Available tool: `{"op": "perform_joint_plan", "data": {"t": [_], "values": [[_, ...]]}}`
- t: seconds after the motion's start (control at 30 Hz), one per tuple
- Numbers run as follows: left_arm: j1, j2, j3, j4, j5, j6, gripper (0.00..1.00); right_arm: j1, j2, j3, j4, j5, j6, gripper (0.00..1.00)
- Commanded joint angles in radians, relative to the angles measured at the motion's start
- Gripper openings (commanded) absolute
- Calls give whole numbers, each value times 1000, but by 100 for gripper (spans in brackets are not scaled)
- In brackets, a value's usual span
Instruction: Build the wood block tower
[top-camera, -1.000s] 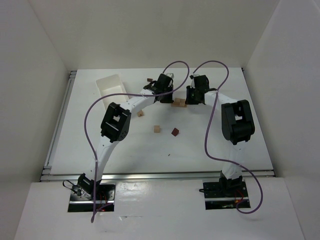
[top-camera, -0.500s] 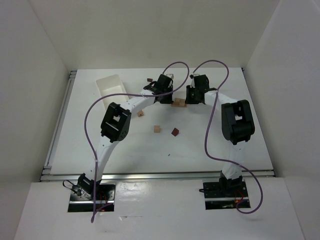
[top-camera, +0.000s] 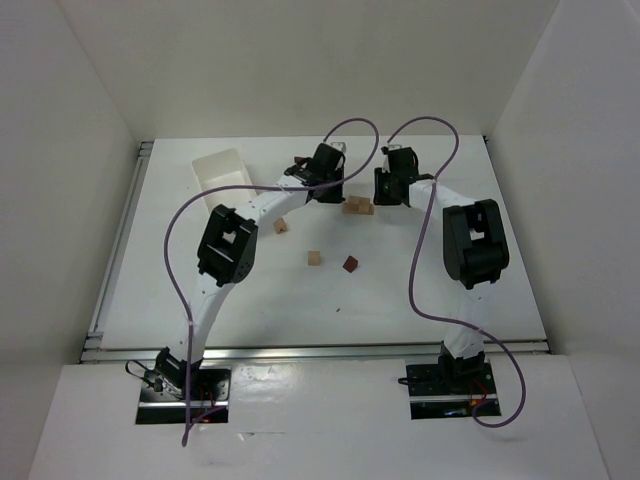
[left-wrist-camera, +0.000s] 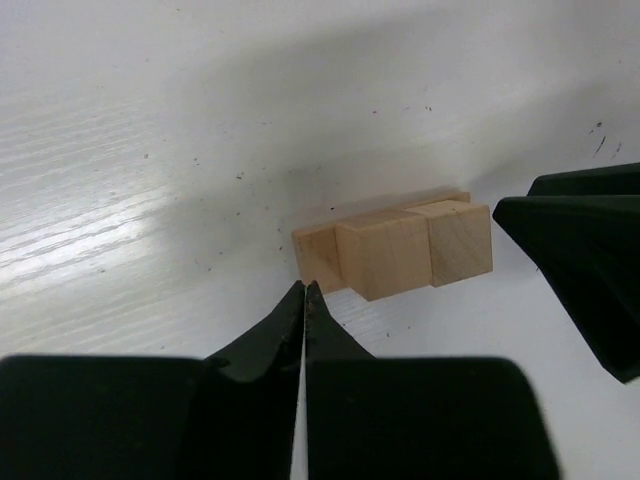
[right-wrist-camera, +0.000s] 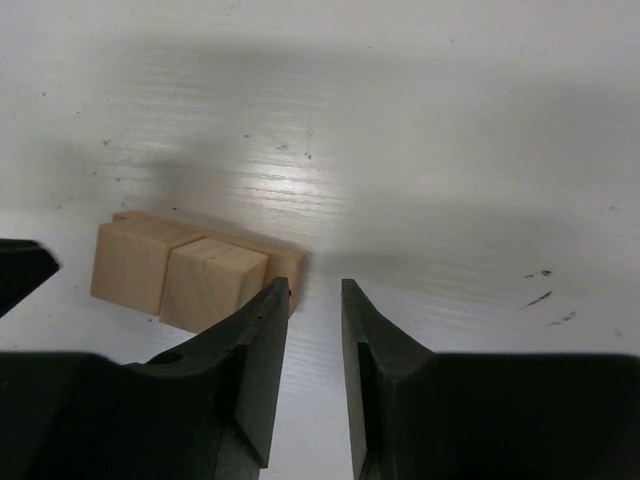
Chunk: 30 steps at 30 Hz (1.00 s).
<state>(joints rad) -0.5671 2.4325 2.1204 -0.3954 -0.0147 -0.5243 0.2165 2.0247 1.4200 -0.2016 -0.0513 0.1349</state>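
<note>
Two light tan cubes (left-wrist-camera: 410, 255) stand side by side on a flat tan plank (left-wrist-camera: 316, 258); this low start of the wood block tower (top-camera: 358, 206) sits at the table's back middle. My left gripper (left-wrist-camera: 303, 290) is shut and empty, its tips just short of the plank's near end. My right gripper (right-wrist-camera: 315, 290) is at the other end of the stack (right-wrist-camera: 180, 275), slightly open with nothing between its fingers; its left finger (right-wrist-camera: 262, 330) is beside the plank's end. From above, the left gripper (top-camera: 338, 196) and right gripper (top-camera: 380, 198) flank the stack.
Loose wood blocks lie nearer the arms: a tan one (top-camera: 281, 227), another tan one (top-camera: 314, 259) and a maroon one (top-camera: 350, 264). A second maroon piece (top-camera: 300, 160) lies behind the left wrist. A white tray (top-camera: 222, 172) stands at the back left.
The right gripper has parted its fingers a little and drawn slightly back from the stack. The left gripper stays shut but has risen and drawn slightly back; the blocks have not moved.
</note>
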Motion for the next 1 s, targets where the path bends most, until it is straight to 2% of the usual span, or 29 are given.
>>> {"op": "perform_joint_plan", "data": {"t": [0.0,0.03,0.07,0.1,0.13,0.17,0.2,0.23,0.33,0.47,0.6,0.67,0.7,0.8,0.97], "values": [[7,-116,35,-43,-54,30,11,11,-44,43,31,79,-24,37],[21,-134,35,-57,-54,30,28,11,-55,43,31,88,-35,38],[39,-157,35,-68,-54,30,41,11,-82,43,22,88,-35,41],[48,-186,-8,-77,-63,30,81,11,-98,43,22,88,-44,44],[49,-260,-37,-77,-76,30,95,11,-115,30,22,88,-44,47],[62,-301,-68,-77,-94,30,100,11,-132,30,22,88,-53,49],[62,-344,-101,-77,-117,44,100,11,-171,16,22,61,-54,50],[62,-390,-179,-68,-170,44,100,11,-190,-2,31,36,-70,58],[72,-574,-333,-68,-264,60,100,20,-257,-42,22,-63,-104,71],[81,-788,-508,-126,-355,3,100,118,-281,-52,-51,-52,-156,88],[101,-946,-649,-251,-455,-133,100,282,-258,-18,-93,7,-95,89],[114,-1025,-732,-293,-478,-176,100,316,-222,11,-143,-38,-32,89],[115,-1052,-761,-307,-478,-210,100,342,-213,11,-159,-38,42,89],[125,-1162,-878,-307,-466,-247,100,423,-167,22,-194,-50,135,89],[134,-1288,-1010,-296,-409,-272,100,492,-106,31,-228,76,265,85]]}}
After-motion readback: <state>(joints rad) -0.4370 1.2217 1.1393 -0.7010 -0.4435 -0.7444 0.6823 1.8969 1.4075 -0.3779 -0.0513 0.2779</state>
